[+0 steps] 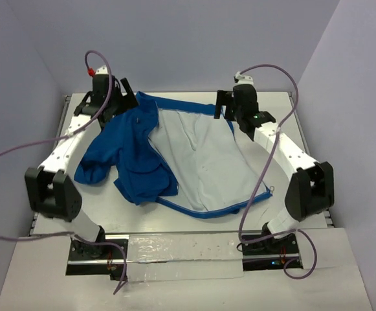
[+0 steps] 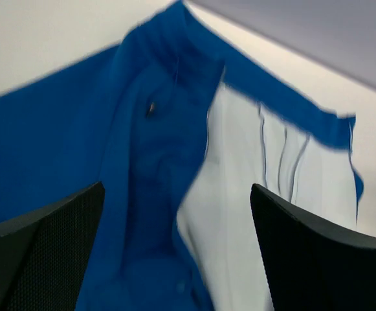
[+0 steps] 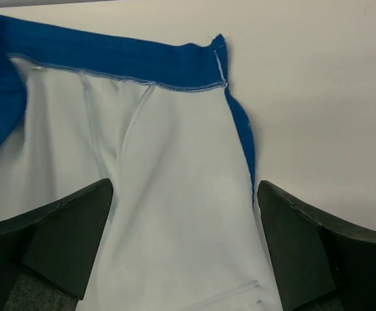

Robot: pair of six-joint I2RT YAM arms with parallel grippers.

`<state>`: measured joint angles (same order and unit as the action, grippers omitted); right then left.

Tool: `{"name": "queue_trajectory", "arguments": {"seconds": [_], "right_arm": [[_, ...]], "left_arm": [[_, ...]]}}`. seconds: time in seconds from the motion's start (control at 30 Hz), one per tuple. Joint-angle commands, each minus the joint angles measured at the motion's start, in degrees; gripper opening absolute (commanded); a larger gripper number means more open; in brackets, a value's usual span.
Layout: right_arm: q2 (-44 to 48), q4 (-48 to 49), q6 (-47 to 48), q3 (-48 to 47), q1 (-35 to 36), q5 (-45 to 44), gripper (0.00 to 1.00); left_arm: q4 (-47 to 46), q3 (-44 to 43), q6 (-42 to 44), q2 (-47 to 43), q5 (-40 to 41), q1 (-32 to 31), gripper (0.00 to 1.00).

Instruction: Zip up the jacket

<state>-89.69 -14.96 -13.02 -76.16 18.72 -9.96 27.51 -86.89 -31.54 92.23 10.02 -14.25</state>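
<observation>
Top view: jacket (image 1: 175, 155) is spread across the middle of the table (image 1: 129, 217), front open. The right half is flat with the white lining facing up, and a blue edge runs round its near and right sides. The left half is blue side up, folded over and bunched, with one sleeve trailing left toward the left arm's elbow. Left gripper (image 1: 113, 97) is at the far left corner of the jacket and right gripper (image 1: 230, 107) at the far right corner, both over the far edge of the cloth. I can't read jaw state from up here (too small).

Left wrist: left gripper (image 2: 176, 194) has its fingers (image 2: 45, 253) wide apart and nothing between them. Jacket (image 2: 77, 142) lies below, blue cloth on the left and white lining on the right, and the blue edge of the folded-over half runs down between them. There's a small dark speck on the blue seam higher up; I can't tell what it is (frame is blurred).

Right wrist: right gripper (image 3: 185, 188) is also spread wide, gripping nothing. Under it is the jacket's (image 3: 110, 58) white lining, with a blue band along its far edge and a thin blue edge down its right side. Bare table (image 3: 317, 97) shows to the right and beyond.
</observation>
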Motion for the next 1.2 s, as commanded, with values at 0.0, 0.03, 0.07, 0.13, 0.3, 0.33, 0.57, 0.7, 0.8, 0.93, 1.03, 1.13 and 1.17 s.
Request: {"name": "queue_trajectory", "arguments": {"seconds": [0.0, 0.03, 0.07, 0.13, 0.3, 0.33, 0.57, 0.7, 0.8, 0.93, 1.03, 1.13, 1.17], "right_arm": [[10.01, 2.73, -4.82, 8.53, 1.15, 8.96, 0.99], [11.78, 3.19, -5.42, 11.8, 1.67, 11.39, 0.98], [12.07, 3.86, -6.11, 14.26, 2.49, 11.8, 0.98], [15.74, 4.07, -7.78, 20.43, 6.1, 13.18, 0.98], [19.99, 0.02, -7.1, 27.26, 12.22, 14.25, 0.92], [20.67, -1.01, -6.84, 27.88, 13.2, 14.82, 0.89], [21.32, -2.3, -9.06, 30.18, 20.75, 13.2, 0.78], [16.45, -2.37, -10.51, 29.14, 22.67, 10.13, 0.84], [13.96, -0.9, -12.37, 29.37, 23.0, 8.29, 0.89], [9.44, 1.23, -13.18, 29.32, 22.65, 6.94, 0.93], [3.07, -0.19, -14.66, 27.24, 20.18, 4.83, 0.86], [-1.45, -2.62, -16.7, 24.66, 17.85, 0.7, 0.7], [-1.4, -2.79, -17.14, 24.58, 17.84, -0.18, 0.7]], "left_arm": [[-2.39, 12.65, -1.16, -16.37, 0.42, -4.2, 0.96], [-1.62, 14.58, -2.58, -19.39, 0.28, -4.73, 0.95], [-1.49, 16.89, -2.82, -21.36, -0.33, -5.48, 0.92], [-2.04, 26.5, -6.46, -27.16, -3.01, -9.84, 0.81], [1.89, 36.09, -16.9, -31.63, 2.49, -22.27, 0.66], [2.16, 37.53, -17.97, -32.36, 3.19, -24.05, 0.68], [3.36, 42.18, -18.36, -29.17, 5.13, -29.2, 0.98], [5.37, 43.54, -20.48, -25.46, 7.8, -31.79, 0.97], [5.98, 44.87, -22.36, -24.15, 9.45, -32.83, 0.96], [10.72, 44.86, -26.19, -19.37, 15.97, -33.51, 0.87], [12.78, 43.8, -27.63, -16.52, 19.15, -33.47, 0.48], [15.46, 41.95, -27.96, -16.73, 20.9, -33.47, 0.0], [15.5, 41.34, -27.94, -16.81, 20.92, -33.38, 0.0]]}}
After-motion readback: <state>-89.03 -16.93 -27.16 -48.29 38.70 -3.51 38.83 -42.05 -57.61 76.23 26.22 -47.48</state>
